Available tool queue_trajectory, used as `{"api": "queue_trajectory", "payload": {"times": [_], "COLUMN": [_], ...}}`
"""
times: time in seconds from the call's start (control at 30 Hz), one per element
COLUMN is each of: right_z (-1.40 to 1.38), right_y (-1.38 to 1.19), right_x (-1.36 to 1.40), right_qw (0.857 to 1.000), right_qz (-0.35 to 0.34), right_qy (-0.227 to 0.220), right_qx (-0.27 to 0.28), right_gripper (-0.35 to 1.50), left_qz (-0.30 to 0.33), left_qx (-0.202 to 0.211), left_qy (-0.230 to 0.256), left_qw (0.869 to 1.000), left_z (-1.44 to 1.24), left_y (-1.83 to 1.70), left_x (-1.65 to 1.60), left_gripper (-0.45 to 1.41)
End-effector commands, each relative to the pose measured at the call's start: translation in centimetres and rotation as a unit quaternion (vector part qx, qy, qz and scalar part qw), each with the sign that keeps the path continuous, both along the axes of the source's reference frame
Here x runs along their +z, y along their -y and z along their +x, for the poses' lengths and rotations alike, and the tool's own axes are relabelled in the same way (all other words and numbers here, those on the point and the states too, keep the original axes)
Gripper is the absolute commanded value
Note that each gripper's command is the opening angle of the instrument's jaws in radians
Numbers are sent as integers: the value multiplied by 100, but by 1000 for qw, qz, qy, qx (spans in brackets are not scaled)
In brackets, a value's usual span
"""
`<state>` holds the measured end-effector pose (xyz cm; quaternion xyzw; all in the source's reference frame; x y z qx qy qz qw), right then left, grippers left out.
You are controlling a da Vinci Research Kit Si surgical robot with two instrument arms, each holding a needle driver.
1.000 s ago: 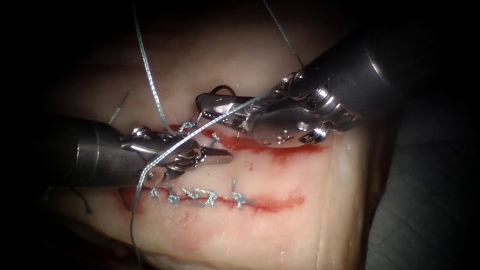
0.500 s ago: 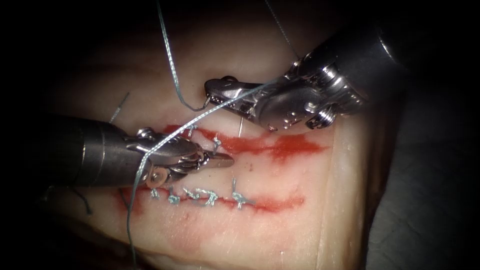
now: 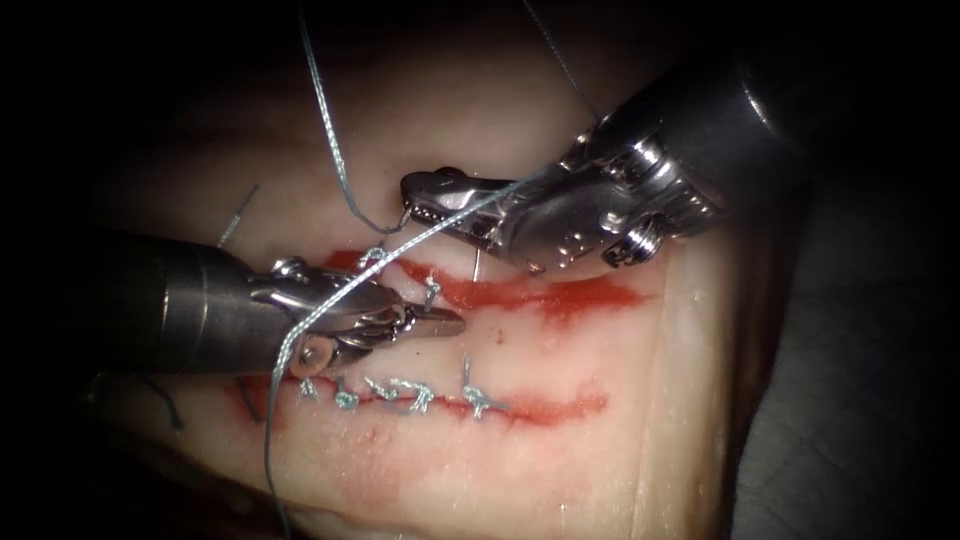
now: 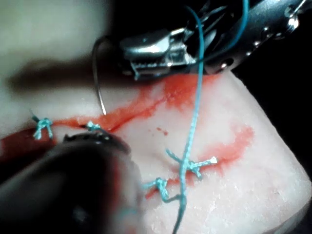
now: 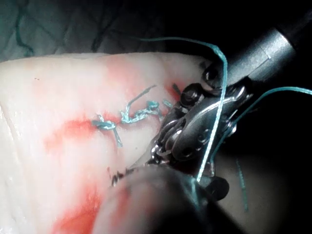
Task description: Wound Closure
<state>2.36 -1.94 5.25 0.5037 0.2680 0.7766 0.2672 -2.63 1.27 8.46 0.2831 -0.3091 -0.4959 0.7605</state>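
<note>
Light pools on the tissue (image 3: pixel 560 400) mid-scene; dark vignette all round it. Glare on right gripper (image 3: pixel 425 200) metal. Left wrist view: blurred dark shaft in foreground by the tissue. Right wrist view: foreground also out of focus.

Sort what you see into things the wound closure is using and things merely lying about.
In use: right tool, fingers shut on the needle near one end; needle tip by the open cut, whether it enters, unclear; thread; left tool, shut, holding nothing visible; tissue.
Lying about: finished stitches, cut thread end, red fluid.
</note>
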Motion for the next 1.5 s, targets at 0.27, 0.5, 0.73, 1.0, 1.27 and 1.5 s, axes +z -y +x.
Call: {"api": "queue_trajectory", "payload": {"times": [0.27,0.5,0.73,1.0,1.27,1.5], "right_z": [9,5,4,6,7,11], "right_y": [-6,-10,-10,-8,-6,-2], "right_x": [2,2,4,6,6,6], "right_qw": [999,997,995,992,998,999], "right_qz": [25,35,58,86,41,-41], "right_qy": [-25,-34,-40,-47,-23,-3], "right_qx": [30,56,66,77,44,11], "right_gripper": [-35,-35,-35,-35,-35,-35], "left_qz": [1,2,-4,-9,-9,-9], "left_qx": [3,7,18,26,27,27], "left_qy": [-6,-18,-26,-31,-32,-32], "left_qw": [1000,1000,999,999,999,999], "left_z": [-5,-5,-6,-6,-5,-5], "left_y": [0,6,7,8,8,9], "left_x": [6,10,11,12,12,12], "left_gripper": [-45,-45,-45,-45,-45,-45]}}
